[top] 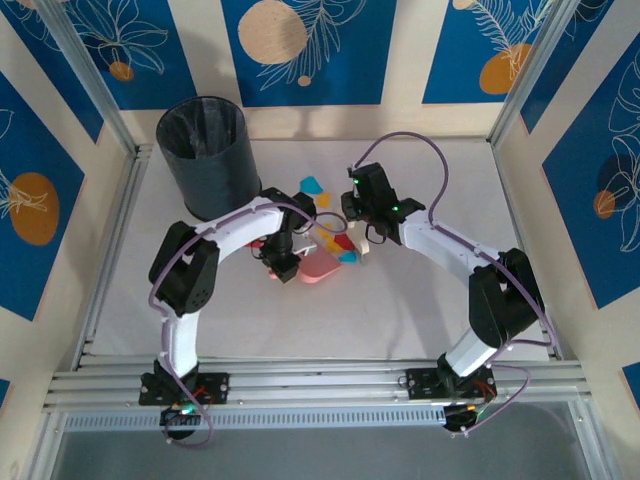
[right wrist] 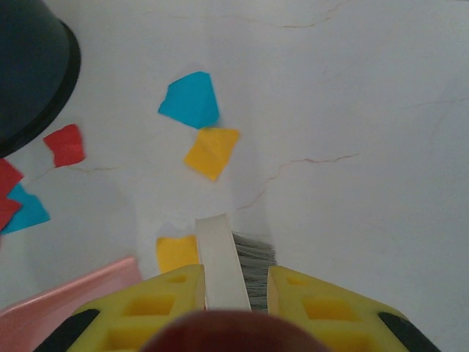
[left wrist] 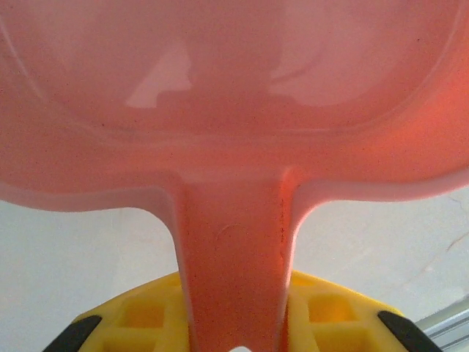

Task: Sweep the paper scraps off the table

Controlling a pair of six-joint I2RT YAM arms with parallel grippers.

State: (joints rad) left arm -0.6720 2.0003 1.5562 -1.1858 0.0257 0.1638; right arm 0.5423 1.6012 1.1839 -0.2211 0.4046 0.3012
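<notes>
The table (top: 420, 300) is a white sheet with faint hairline cracks. Aluminium rails (top: 320, 380) run along its 6 o'clock edge, and walls (top: 300, 50) of blue floral panels enclose the other three sides. A black bin (top: 205, 155) stands upright at 10 o'clock from the table's centre.

The scraps (top: 312, 185) lie loose around the centre. In the top view a cyan one and a yellow one sit just toward 12 o'clock, and a red, yellow and cyan cluster lies between the two grippers. From the right wrist, a cyan scrap (right wrist: 190, 99) touches a yellow one (right wrist: 211, 152) at 12 o'clock. Red and cyan pieces lie at 9 o'clock under the bin's (right wrist: 29, 66) rim, and one more yellow piece sits just beside the brush.

The left gripper (top: 283, 265) is clamped on the handle of a pink dustpan (top: 322, 268). Its pan reaches toward 3 o'clock, its far edge at the cluster. In the left wrist view the handle runs straight up between the yellow fingers (left wrist: 139, 315) of the left gripper (left wrist: 234, 323) into the pan (left wrist: 234, 95).

The right gripper (top: 365, 235) hangs at 1 o'clock from the dustpan. Its fingers (right wrist: 322, 312) are pinched on the white handle of a brush (right wrist: 220, 257), with grey bristles at 3 o'clock of the handle and clear of the table (right wrist: 352, 110). The dustpan's lip (right wrist: 73, 293) shows at 8 o'clock.
</notes>
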